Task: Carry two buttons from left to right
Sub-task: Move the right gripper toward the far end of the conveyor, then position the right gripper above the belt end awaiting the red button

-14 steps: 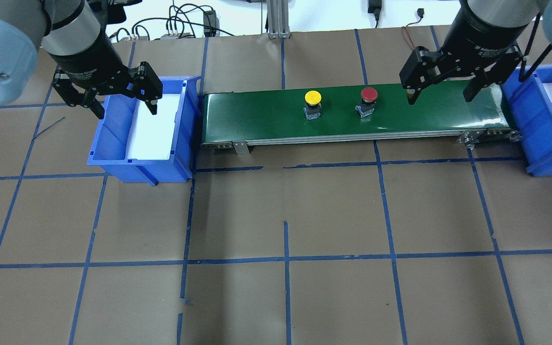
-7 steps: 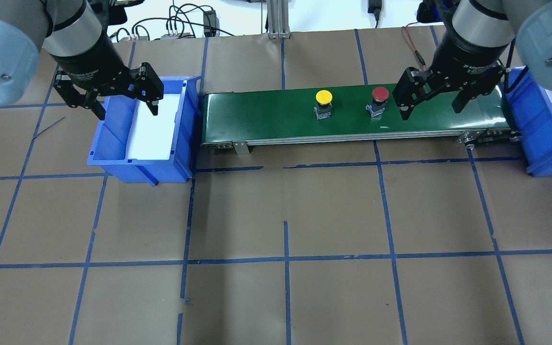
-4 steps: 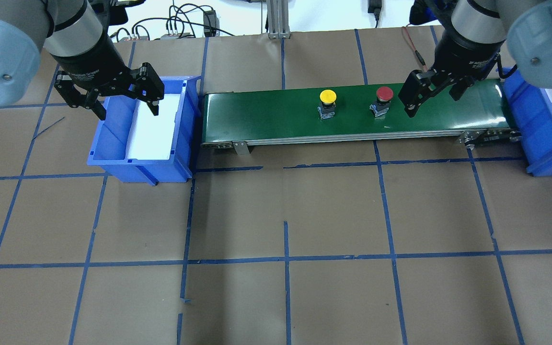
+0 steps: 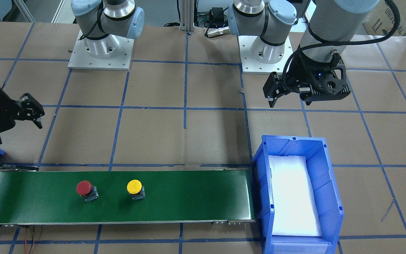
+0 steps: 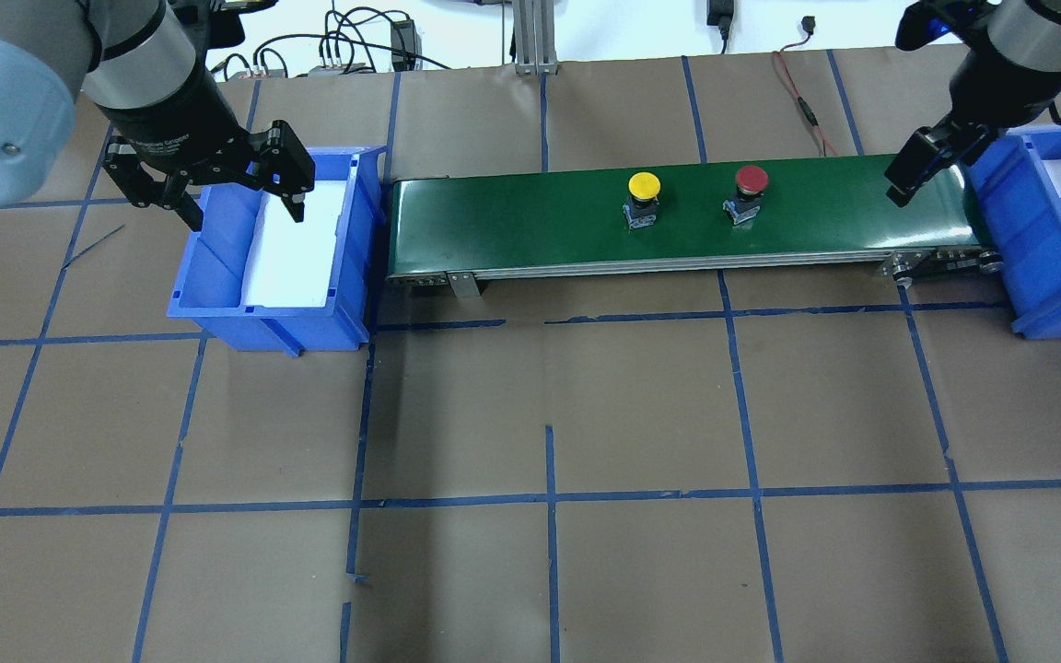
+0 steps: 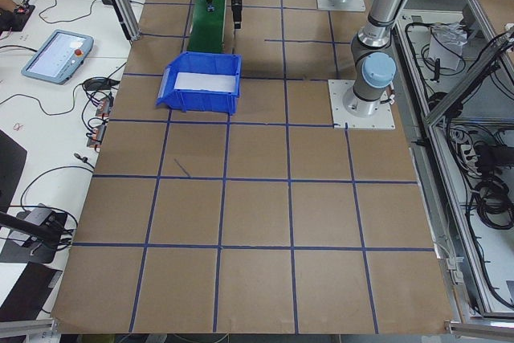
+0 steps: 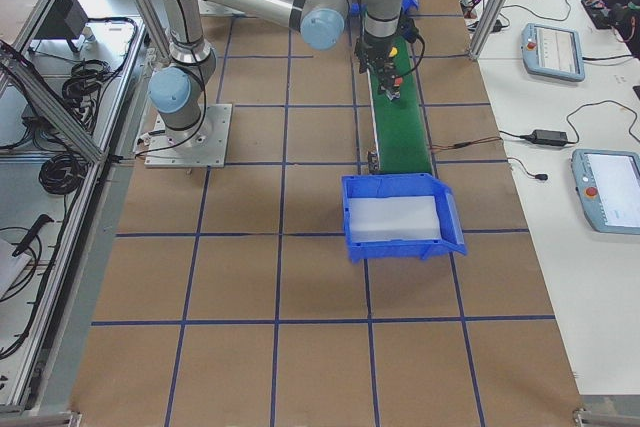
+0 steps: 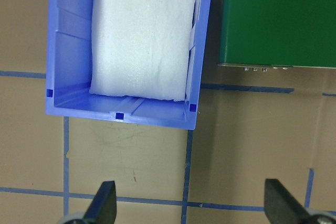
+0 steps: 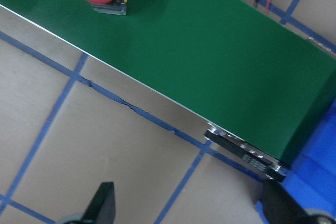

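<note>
One table (image 5: pixel 549 571), covered in brown paper and crossed by a grid of blue tape, carries everything. Along its far side from the robot lies a long green conveyor belt (image 5: pixel 512 216) with a silver edge. A blue bin stands at each end of the belt. The left bin (image 5: pixel 263 318) sits just beside the belt's left end and is lined with a white foam pad (image 5: pixel 296 249). The right bin (image 5: pixel 1009 230) stands against the belt's right end and is cut off by the edge of the overhead view.

The left gripper (image 5: pixel 245 216) hangs in the air by the left bin, on the robot's side of it. Its fingers (image 8: pixel 107 203) are spread wide with nothing between them. The right gripper (image 9: pixel 190 205) hovers over the belt's right end, close to the right bin. Its wrist view shows both fingertips far apart and empty.

Both buttons stand upright near the middle of the belt, apart from each other. The yellow button (image 5: pixel 643 187) is nearer the middle. The red button (image 5: pixel 752 180) is nearer the right bin, apart from the right gripper and touched by neither finger.
</note>
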